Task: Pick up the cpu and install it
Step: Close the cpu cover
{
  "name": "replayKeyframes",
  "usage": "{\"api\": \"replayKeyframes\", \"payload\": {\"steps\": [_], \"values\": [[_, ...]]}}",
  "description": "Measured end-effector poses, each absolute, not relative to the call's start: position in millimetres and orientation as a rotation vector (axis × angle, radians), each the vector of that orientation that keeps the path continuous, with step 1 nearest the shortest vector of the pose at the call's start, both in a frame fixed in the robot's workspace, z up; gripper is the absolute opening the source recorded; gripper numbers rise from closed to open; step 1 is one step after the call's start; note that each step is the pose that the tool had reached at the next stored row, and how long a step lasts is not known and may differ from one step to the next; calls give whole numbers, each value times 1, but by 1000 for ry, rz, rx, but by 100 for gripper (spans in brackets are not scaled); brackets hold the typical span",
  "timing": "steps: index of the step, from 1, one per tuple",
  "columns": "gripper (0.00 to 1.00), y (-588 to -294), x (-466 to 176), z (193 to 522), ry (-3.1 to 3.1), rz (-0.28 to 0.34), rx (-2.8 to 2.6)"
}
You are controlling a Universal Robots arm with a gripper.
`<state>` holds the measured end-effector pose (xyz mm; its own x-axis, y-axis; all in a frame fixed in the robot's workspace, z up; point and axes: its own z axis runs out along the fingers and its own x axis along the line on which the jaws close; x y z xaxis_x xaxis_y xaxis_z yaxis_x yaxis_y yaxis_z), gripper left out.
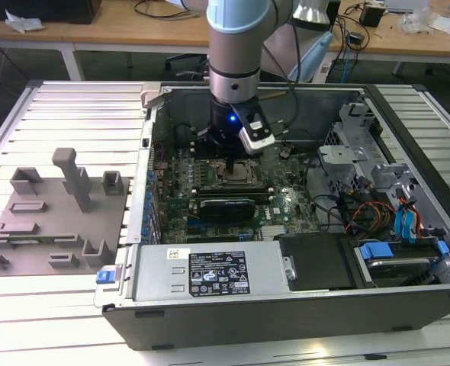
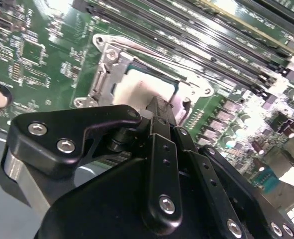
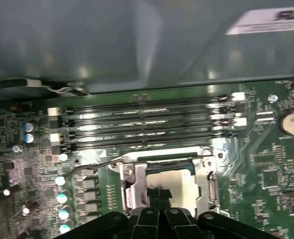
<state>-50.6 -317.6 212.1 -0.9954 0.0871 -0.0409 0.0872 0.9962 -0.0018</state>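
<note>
You have one gripper (image 1: 231, 166) on one arm (image 1: 236, 46). Directly below the gripper sits one cpu (image 2: 137, 87), inside one metal-framed socket (image 3: 207, 174) on one green motherboard (image 3: 266, 164). Just beside the gripper you can count four long memory slots (image 3: 147, 124), lying parallel. One open computer case (image 1: 286, 305) surrounds the gripper. Well apart from the gripper, outside the case, one grey tray (image 1: 27, 225) lies on the bench (image 1: 57, 114), carrying one tall post (image 1: 74, 179).

1. The arm (image 1: 236, 38) is a thick silvery-grey cylinder; a black wrist section sits below it; a small blue light (image 1: 233, 118) glows there
2. A white-and-silver box (image 1: 255, 136) sits on the wrist's side
3. The gripper (image 2: 159, 107) has matte black, rounded linkage bars; bright silver screws (image 2: 167, 204) pin them
</note>
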Motion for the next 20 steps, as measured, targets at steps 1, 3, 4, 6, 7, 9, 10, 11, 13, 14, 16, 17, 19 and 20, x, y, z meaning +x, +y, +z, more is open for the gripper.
{"api": "replayKeyframes", "payload": {"steps": [1, 3, 4, 6, 7, 9, 10, 11, 13, 14, 16, 17, 19, 20], "values": [[11, -318, -54, 212, 3095, -5, 135], [11, -318, -60, 211, 3086, -5, 134], [11, -318, -62, 211, 3083, -4, 134], [11, -318, -67, 209, 3076, -4, 133], [11, -318, -68, 207, 3073, -3, 132], [11, -318, -70, 206, 3071, -3, 131], [11, -318, -72, 206, 3070, -2, 131], [11, -318, -76, 205, 3068, -3, 131], [11, -318, -77, 204, 3067, -2, 131], [11, -318, -77, 204, 3067, -2, 131], [11, -318, -77, 204, 3067, -2, 131], [11, -318, -77, 204, 3067, -2, 131], [11, -318, -78, 204, 3067, -2, 131], [11, -318, -78, 204, 3067, -2, 131]]}}
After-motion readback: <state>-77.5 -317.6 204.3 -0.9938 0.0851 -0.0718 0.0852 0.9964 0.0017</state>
